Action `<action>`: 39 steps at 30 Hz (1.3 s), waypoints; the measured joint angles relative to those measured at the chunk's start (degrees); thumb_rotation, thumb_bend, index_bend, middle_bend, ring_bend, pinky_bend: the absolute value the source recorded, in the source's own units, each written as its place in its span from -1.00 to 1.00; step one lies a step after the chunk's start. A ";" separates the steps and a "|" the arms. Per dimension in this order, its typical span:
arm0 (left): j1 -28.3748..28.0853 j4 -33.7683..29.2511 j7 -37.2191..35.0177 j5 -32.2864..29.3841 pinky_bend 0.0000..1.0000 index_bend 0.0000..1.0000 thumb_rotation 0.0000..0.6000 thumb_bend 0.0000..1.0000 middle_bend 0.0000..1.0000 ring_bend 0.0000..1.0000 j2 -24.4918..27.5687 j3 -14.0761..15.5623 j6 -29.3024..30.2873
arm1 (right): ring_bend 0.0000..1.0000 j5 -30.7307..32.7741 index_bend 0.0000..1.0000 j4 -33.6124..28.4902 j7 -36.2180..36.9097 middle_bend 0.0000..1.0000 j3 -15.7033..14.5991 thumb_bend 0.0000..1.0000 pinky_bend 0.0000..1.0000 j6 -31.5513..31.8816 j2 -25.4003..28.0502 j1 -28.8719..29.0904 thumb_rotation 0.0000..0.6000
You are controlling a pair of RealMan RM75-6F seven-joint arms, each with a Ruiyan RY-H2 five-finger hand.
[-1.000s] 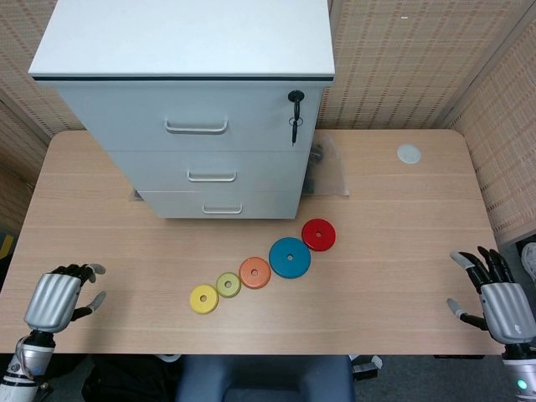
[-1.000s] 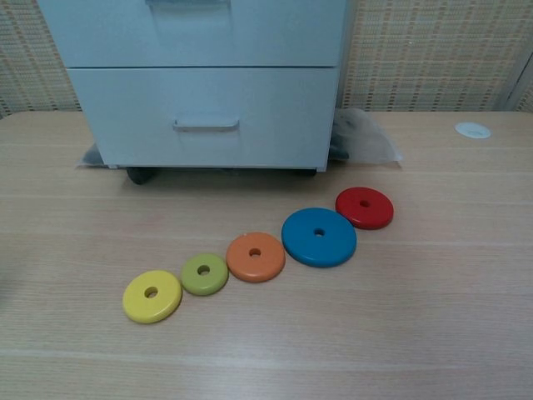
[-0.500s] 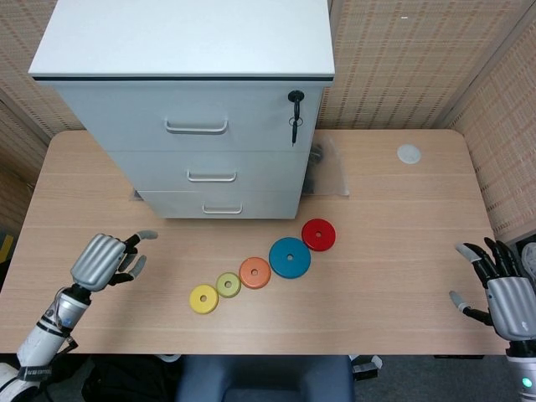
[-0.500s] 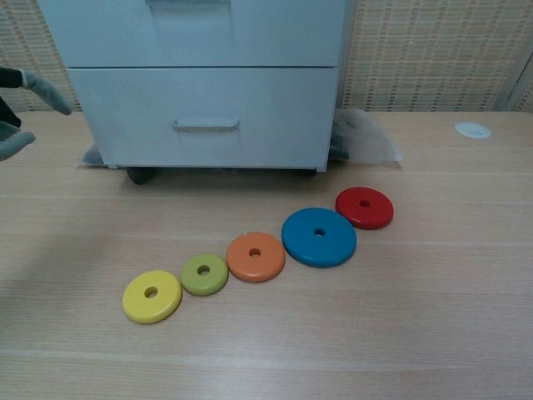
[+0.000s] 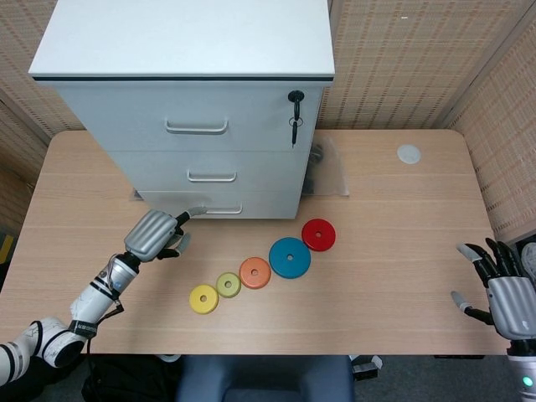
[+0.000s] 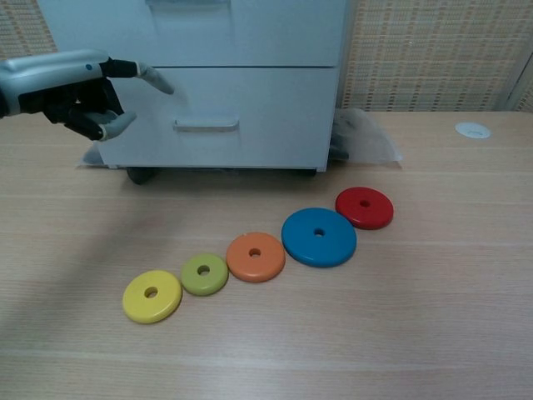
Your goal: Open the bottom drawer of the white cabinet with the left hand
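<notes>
The white cabinet stands at the back of the table with three drawers, all closed. Its bottom drawer has a small metal handle. My left hand hovers just left of that handle, fingers apart, one finger stretched toward the drawer front, holding nothing. My right hand hangs open at the table's right front edge, far from the cabinet; the chest view does not show it.
Five coloured discs lie in a diagonal row: yellow, green, orange, blue, red. A key hangs from the top drawer's lock. A clear bag lies right of the cabinet; a white cap sits far right.
My left hand has swept from the table's left front corner up and right to the bottom drawer's front. The right hand has risen slightly.
</notes>
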 measured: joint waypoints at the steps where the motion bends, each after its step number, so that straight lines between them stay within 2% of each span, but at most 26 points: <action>1: -0.63 0.21 0.69 -0.90 1.00 -0.68 1.00 0.16 0.89 1.00 -0.50 -0.16 -0.79 | -1.00 0.07 -0.70 0.11 0.08 -0.64 -0.01 -0.59 -1.00 -0.01 -0.02 -0.03 1.00; 19: -5.99 3.48 7.52 -8.34 1.00 -0.68 1.00 0.16 0.89 1.00 -6.31 -0.41 -5.07 | -1.00 1.70 -0.70 1.91 2.39 -0.64 -0.33 -0.59 -1.00 -0.10 0.40 -1.31 1.00; 39: -9.72 4.78 15.44 -16.57 1.00 -0.67 1.00 0.16 0.89 1.00 -8.12 -0.15 -8.41 | -1.00 2.21 -0.70 2.38 3.38 -0.64 -0.46 -0.59 -1.00 0.16 0.59 -2.26 1.00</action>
